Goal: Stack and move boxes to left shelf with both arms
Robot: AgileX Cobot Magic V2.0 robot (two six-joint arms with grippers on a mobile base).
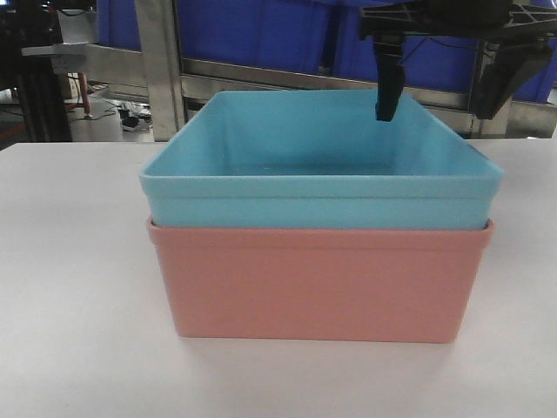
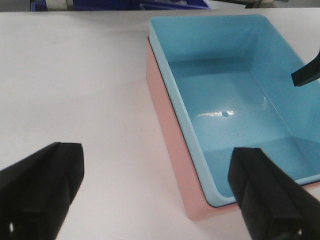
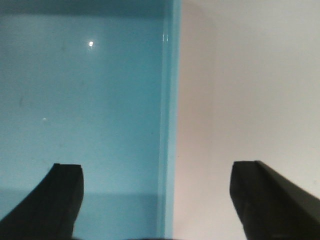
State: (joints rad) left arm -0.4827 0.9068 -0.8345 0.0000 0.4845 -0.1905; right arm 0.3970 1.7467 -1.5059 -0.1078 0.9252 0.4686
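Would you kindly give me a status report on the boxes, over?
Left gripper open, still away from the stack; right gripper open, astride right wall. Turquoise box nested in pink box on table. Nothing seen blocking.

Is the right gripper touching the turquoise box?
Apart. Right wrist view shows the right gripper open, fingers straddling the turquoise box wall with gaps either side.

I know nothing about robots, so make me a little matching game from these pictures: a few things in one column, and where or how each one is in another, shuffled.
Things:
1. turquoise box
2. pink box
3. dark blue crates
4. right arm's fingers

Places or states:
A. at the very back of the scene
B. spread open, one on either side of the boxes' wall
C. standing directly on the white tabletop
D. nested inside the other box

Pairs: 1-D, 2-C, 3-A, 4-B.
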